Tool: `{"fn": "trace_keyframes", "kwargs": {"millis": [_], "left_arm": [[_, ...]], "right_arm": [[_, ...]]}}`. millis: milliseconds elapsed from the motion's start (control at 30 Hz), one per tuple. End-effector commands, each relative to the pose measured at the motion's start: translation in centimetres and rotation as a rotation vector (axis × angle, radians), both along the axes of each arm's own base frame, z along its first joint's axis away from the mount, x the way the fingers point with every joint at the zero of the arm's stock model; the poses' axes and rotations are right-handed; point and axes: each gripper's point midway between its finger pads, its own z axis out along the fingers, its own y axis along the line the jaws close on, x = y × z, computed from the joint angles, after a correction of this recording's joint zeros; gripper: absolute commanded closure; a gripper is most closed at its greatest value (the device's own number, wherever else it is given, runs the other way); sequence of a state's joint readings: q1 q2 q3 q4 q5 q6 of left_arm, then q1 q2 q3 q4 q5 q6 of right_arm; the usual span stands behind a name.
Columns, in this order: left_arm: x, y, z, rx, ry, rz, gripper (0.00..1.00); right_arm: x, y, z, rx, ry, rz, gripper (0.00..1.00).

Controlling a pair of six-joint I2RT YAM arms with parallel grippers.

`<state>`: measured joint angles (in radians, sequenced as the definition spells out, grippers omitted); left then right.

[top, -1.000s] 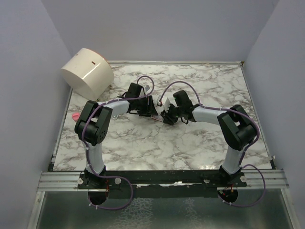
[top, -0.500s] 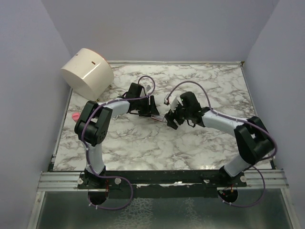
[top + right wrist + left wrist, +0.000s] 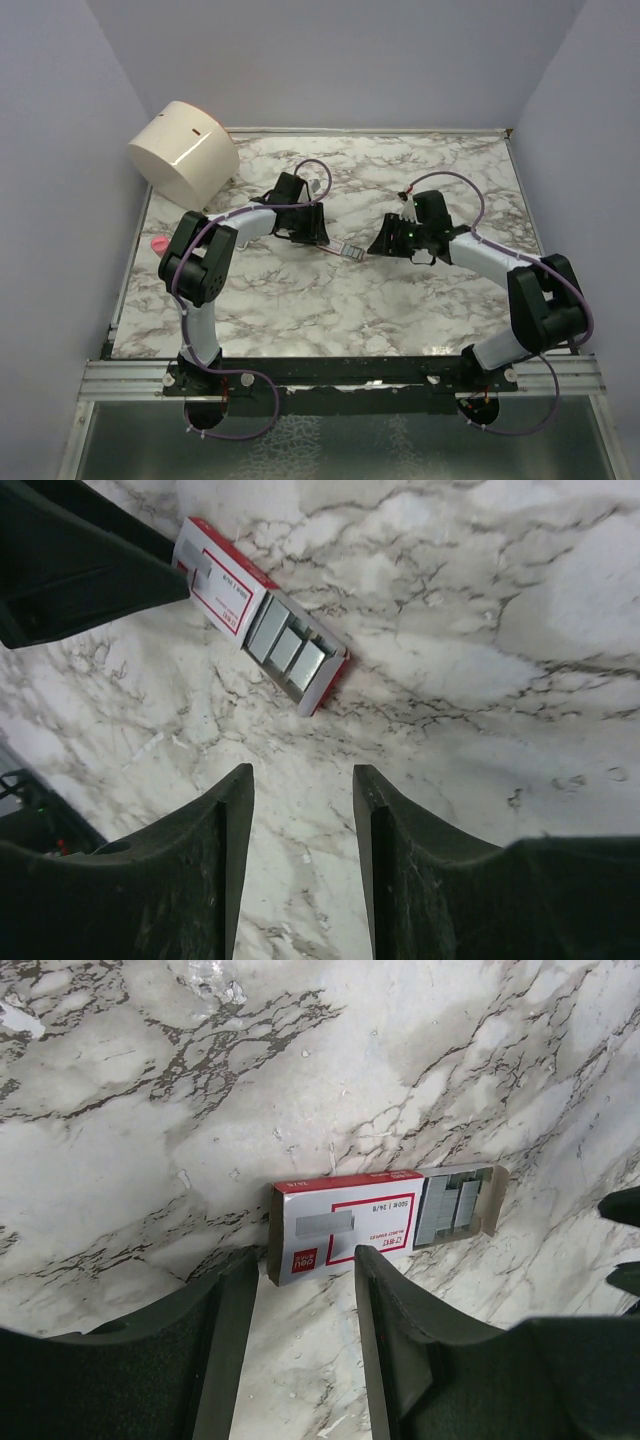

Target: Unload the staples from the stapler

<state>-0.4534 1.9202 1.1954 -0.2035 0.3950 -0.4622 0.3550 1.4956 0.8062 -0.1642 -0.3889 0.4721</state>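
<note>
Located flat on the grey-veined marble worktop (image 3: 400,300): a small red-and-white cardboard staple box (image 3: 340,1225), inner tray open at one end, with grey metal staple strips (image 3: 455,1205) exposed in it. No stapler made out in any view.

Handling, as judged:
- Light, and easily pushed along the smooth marble.
- Thin card, likely to cave under a firm squeeze.
- Loose tray, liable to slide further or spill if tipped.
- Strips probably brittle, prone to snapping into short lengths, and low enough to be awkward to pinch from above.

Best taken across the long sides of the red sleeve, near its closed end, tray level. Strips better pinched along their flanks than their ends.

Left pincer (image 3: 308,1260): parted and empty, fingers straddling the closed red end of the box. One fingertip at or over the box's near edge; contact not determinable. Wrist pitched down, reaching in from the sleeve side of the box.

Right pincer (image 3: 300,780): parted and empty, hovering on the tray side of the box, apart from it, tilted down towards the marble.
</note>
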Motion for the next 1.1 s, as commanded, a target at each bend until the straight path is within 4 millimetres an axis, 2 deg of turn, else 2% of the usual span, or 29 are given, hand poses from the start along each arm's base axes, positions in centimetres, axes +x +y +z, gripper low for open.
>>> {"fn": "trace_keyframes", "kwargs": {"millis": [0, 133, 367, 567, 1067], "left_arm": [[-0.6, 1.0, -2.2, 0.091, 0.031, -0.007, 0.54], [-0.8, 0.8, -2.4, 0.093, 0.036, -0.012, 0.55], [-0.8, 0.7, -2.4, 0.093, 0.037, -0.013, 0.56], [-0.8, 0.7, -2.4, 0.093, 0.038, -0.015, 0.57], [-1.1, 0.3, -2.4, 0.076, 0.048, -0.024, 0.57]], "right_arm": [[-1.1, 1.9, -0.6, 0.164, 0.151, -0.011, 0.58], [-0.8, 1.9, -2.5, 0.168, 0.194, -0.007, 0.69], [0.2, 2.6, -3.9, 0.214, 0.212, 0.011, 0.72], [0.8, 2.9, -4.4, 0.234, 0.216, 0.021, 0.82], [1.5, 3.2, -5.8, 0.222, 0.246, 0.03, 0.92]]}}
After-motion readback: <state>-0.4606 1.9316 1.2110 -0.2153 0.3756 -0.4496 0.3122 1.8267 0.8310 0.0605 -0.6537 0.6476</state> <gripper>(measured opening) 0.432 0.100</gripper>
